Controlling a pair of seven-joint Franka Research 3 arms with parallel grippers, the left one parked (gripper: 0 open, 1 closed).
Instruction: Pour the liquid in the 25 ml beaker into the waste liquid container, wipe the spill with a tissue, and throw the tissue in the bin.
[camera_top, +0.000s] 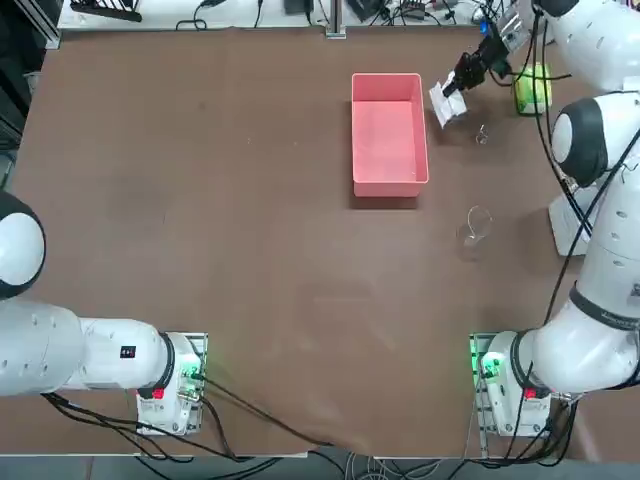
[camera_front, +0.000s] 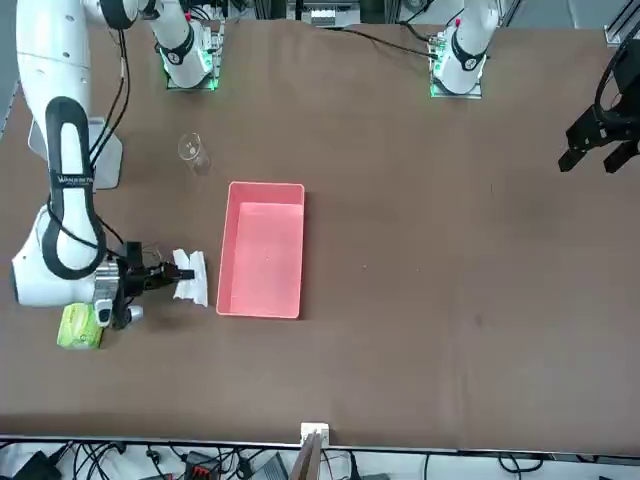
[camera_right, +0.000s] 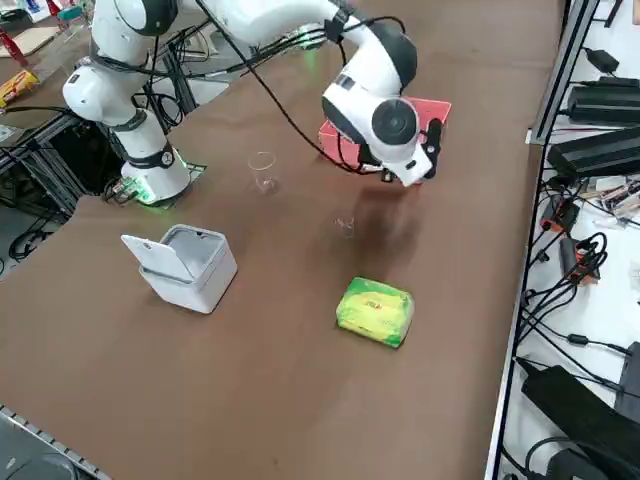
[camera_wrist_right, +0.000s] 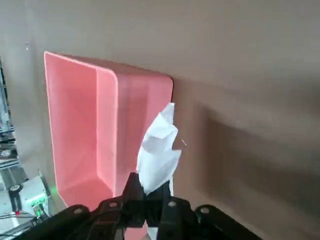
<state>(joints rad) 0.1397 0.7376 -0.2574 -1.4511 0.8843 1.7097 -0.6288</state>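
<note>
Tissue (camera_wrist_right: 157, 152): white, crumpled, pinched between the 2 fingers (camera_wrist_right: 167, 192) of your right gripper (camera_wrist_right: 146, 192); you have them clenched on it, with most of the paper sticking out past the tips. Just beside the fingers, on the robot's left: waste liquid container (camera_top: 390, 135), pink, flat on the desk (camera_top: 270, 250). To the fingers' right, near: green tissue pack (camera_right: 375, 311). Small clear glass beaker (camera_top: 482, 135) on the desk, between fingers and pack, closer to the robot. Nearer the robot's bases from your fingers: larger clear glass beaker (camera_front: 194, 153). Farther from them, toward the robot's right: bin (camera_right: 190, 270), grey-white, lid swung open.
</note>
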